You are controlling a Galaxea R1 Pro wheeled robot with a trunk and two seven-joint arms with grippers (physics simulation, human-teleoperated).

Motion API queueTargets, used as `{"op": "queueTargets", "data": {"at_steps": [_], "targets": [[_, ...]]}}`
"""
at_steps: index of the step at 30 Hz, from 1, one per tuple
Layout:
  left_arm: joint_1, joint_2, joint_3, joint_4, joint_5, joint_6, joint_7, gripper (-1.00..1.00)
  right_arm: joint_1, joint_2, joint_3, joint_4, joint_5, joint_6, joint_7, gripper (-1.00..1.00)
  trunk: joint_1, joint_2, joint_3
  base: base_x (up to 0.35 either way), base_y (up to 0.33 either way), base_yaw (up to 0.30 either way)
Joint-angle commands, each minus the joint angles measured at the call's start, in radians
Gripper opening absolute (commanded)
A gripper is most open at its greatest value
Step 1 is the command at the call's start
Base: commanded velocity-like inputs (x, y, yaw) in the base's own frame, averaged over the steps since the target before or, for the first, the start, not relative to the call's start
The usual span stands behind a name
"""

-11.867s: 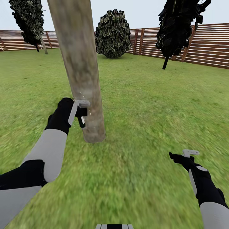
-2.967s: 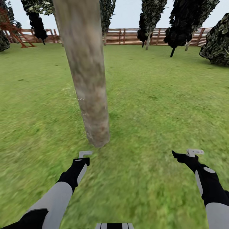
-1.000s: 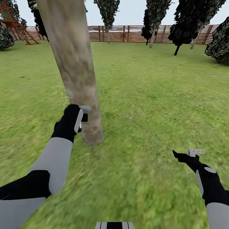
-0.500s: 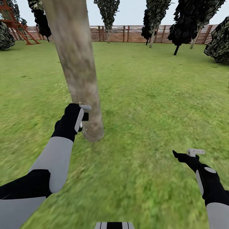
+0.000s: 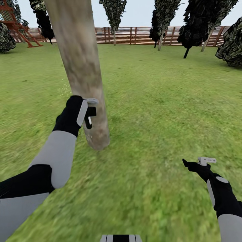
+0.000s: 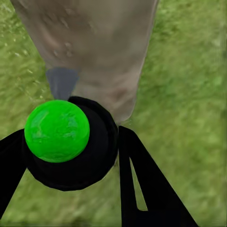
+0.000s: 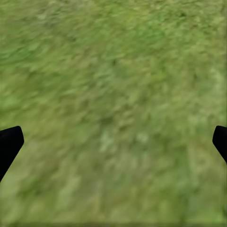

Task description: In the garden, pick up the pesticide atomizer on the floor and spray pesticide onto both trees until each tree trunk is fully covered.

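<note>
At the left, the left end effector (image 5: 88,112) is clenched around the pesticide atomizer (image 6: 71,142), a small dark body with a bright green dot, held right against the low part of the tree trunk (image 5: 80,67). The trunk is thick, leaning, blotched tan and grey, with a few white pesticide (image 5: 64,90) specks just beside it. Risk: held this close, the spray may land in one patch and leave the upper trunk bare, or the nozzle may bump the bark. At the right, the right end effector (image 5: 196,163) hangs released, empty, over the lawn (image 5: 161,111).
</note>
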Motion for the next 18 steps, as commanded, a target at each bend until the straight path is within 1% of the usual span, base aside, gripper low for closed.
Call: {"op": "queueTargets", "data": {"at_steps": [1,4,6,7,10,12,15,16,17,18], "targets": [[0.002,-0.001,0.000,0.002,0.001,0.001,-0.002,-1.00,0.000,0.000,0.000,0.000,0.000,0.000,0.000,1.00,0.000,0.000,0.000,0.000,0.000,0.000],[0.028,-0.002,-0.004,0.017,0.058,0.000,-0.037,-1.00,0.000,0.000,0.000,0.000,0.000,0.000,0.000,1.00,0.000,0.000,0.000,0.000,0.000,0.000],[0.036,-0.002,-0.005,0.052,0.075,-0.002,-0.047,-1.00,0.000,0.000,0.000,0.001,0.000,0.000,0.000,1.00,0.000,0.000,0.000,0.000,0.000,0.000],[0.041,-0.001,-0.005,0.059,0.077,-0.003,-0.048,-1.00,0.000,0.000,0.000,0.001,0.000,0.000,0.000,1.00,0.000,0.000,0.000,0.000,0.000,0.000],[0.077,0.001,-0.007,0.065,0.076,-0.006,-0.049,-1.00,0.000,0.000,0.000,0.001,0.000,0.000,0.000,1.00,0.000,0.000,0.000,0.000,0.000,0.000],[0.124,0.003,-0.008,0.066,0.074,-0.013,-0.047,-1.00,0.000,0.000,0.000,0.000,0.000,0.000,0.000,1.00,0.000,0.000,0.000,0.000,0.000,0.000],[0.167,0.004,-0.008,0.067,0.072,-0.016,-0.044,-1.00,0.000,0.000,0.000,0.001,0.000,0.000,0.000,1.00,0.000,0.000,0.000,0.000,0.000,0.000],[0.193,0.004,-0.008,0.067,0.071,-0.018,-0.043,-1.00,0.000,0.000,0.000,0.001,0.000,0.000,0.000,1.00,0.000,0.000,0.000,0.000,0.000,0.000],[0.205,0.004,-0.011,0.067,0.071,-0.018,-0.043,-1.00,0.000,0.000,0.000,0.001,0.000,0.000,0.000,1.00,0.000,0.000,0.000,0.000,0.000,0.000],[0.218,0.004,-0.023,0.067,0.071,-0.019,-0.042,-1.00,0.000,0.000,0.000,0.001,0.000,0.000,0.000,1.00,0.000,0.000,0.000,0.000,0.000,0.000]]}}
